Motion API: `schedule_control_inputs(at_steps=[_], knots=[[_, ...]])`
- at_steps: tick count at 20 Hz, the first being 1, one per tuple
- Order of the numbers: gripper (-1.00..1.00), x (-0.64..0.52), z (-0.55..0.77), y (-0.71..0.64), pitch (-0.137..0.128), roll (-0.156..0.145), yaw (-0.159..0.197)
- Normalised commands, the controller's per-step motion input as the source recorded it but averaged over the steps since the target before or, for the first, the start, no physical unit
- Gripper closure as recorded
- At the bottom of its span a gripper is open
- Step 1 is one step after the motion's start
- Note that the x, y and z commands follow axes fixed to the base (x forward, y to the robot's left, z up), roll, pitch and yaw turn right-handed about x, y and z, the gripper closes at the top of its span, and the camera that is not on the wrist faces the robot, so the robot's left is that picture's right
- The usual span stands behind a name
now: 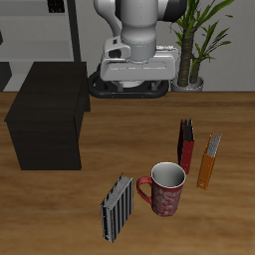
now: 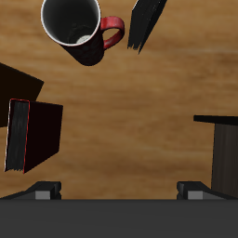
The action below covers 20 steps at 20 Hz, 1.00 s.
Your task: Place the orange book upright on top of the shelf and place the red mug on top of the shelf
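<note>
The claw [image 1: 129, 88] hangs at the bench's back edge, fingers apparently wide. The orange book [image 1: 209, 160] and red mug [image 1: 165, 188] stand well apart from it, toward the front edge.

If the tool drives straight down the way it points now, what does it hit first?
Most likely bare table. In the wrist view the red mug, the dark red-and-black book and the shelf all lie off-centre, though depth is unclear.
</note>
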Motion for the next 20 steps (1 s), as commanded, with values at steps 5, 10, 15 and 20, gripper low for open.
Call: schedule_control_inputs(at_steps=[5,10,15,20], knots=[[-1.0,0.33,0.14,-0.19,-0.004,-0.052,-0.017],[-1.0,0.26,0.04,-0.13,-0.01,-0.023,-0.007],[-1.0,0.27,0.06,-0.1,-0.023,0.005,-0.007],[-1.0,0.28,0.01,0.02,0.018,-0.001,-0.018]])
